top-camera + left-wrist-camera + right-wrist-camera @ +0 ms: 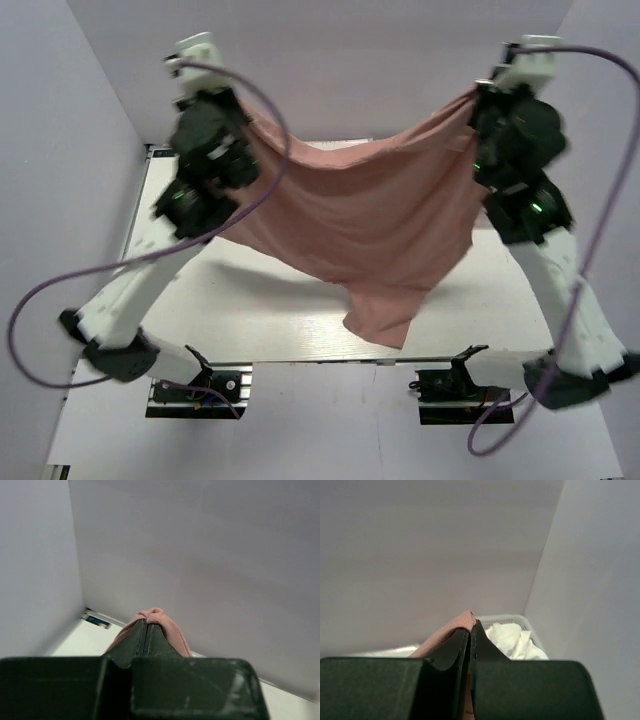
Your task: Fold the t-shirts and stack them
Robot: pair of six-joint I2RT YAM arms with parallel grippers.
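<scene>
Dusty pink cloth t-shirt (360, 210) hangs spread above the white table (250, 310), its far corners clamped by the left gripper (146, 625) and the right gripper (471, 627). The step looks like spreading; the next move is probably laying it flat.

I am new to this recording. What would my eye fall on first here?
First, the pink t-shirt, stretched in the air above the table like a hammock, with one tail drooping toward the near edge. The left arm and right arm hold it up high, their jaws shut on its upper corners. Next, in the right wrist view, a white basket with white cloth in the far right corner.
</scene>
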